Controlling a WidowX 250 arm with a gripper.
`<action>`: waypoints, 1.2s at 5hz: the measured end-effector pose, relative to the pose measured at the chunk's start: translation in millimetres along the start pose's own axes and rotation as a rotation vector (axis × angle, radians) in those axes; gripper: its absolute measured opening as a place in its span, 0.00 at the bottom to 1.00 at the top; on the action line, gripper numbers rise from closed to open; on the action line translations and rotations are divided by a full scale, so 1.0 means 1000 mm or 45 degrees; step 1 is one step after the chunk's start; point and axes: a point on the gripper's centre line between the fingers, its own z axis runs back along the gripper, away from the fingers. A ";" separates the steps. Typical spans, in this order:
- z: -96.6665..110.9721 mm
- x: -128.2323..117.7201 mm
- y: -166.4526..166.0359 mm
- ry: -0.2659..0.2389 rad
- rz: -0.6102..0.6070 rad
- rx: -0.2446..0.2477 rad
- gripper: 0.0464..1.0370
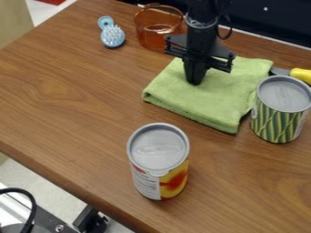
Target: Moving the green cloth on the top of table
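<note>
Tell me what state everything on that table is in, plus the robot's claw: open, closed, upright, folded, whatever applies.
Gripper: closed, pointing down at the cloth
Green cloth: folded, lying flat
Nearer can: upright, lid on
Green-patterned can: upright, lid on
Orange see-through container: upright, open at the top
Blue brush: lying bristles up
Yellow-handled tool: lying down, partly hidden by the green-patterned can

Two cans (159,159) (the only pair), one cloth (224,98), one cup (155,34), one brush (113,36), one yellow handle (300,74), one table (72,100)
</note>
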 end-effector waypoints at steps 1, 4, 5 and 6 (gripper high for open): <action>0.003 -0.001 0.000 0.040 0.025 -0.029 0.01; 0.028 0.012 -0.006 0.016 0.096 -0.102 0.01; 0.043 0.008 -0.005 0.044 0.093 -0.133 0.01; 0.053 0.003 -0.003 0.072 0.079 -0.162 0.01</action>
